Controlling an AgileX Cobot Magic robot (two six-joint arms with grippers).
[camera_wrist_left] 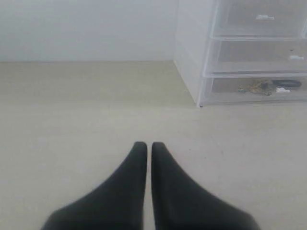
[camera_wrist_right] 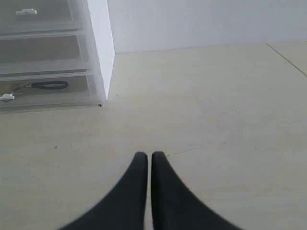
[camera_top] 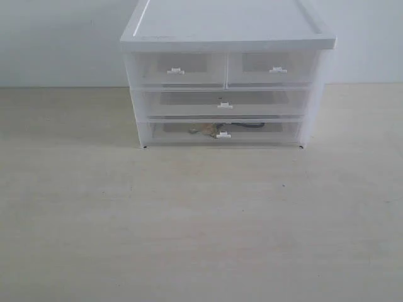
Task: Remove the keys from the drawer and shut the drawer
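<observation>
The lowest drawer [camera_top: 176, 133] of the white three-tier unit is pushed in, its tab handle [camera_top: 223, 135] at the front middle. Through its translucent front I see the gold keys [camera_top: 208, 130] with the black cord loop [camera_top: 252, 125]. The left wrist view shows the drawer [camera_wrist_left: 230, 91], the keys [camera_wrist_left: 259, 87] and the cord [camera_wrist_left: 288, 83]; the right wrist view shows the drawer [camera_wrist_right: 76, 93] and only the cord [camera_wrist_right: 49, 85]. My left gripper [camera_wrist_left: 146, 144] and right gripper [camera_wrist_right: 146, 155] are shut, empty, over the bare table well short of the unit. Neither arm appears in the exterior view.
The drawer unit [camera_top: 227, 38] stands at the back of a pale wooden table [camera_top: 201, 220] against a white wall. Above the lowest drawer sit a like wide drawer [camera_top: 189, 102] and two half-width top drawers [camera_top: 195, 68]. All are shut.
</observation>
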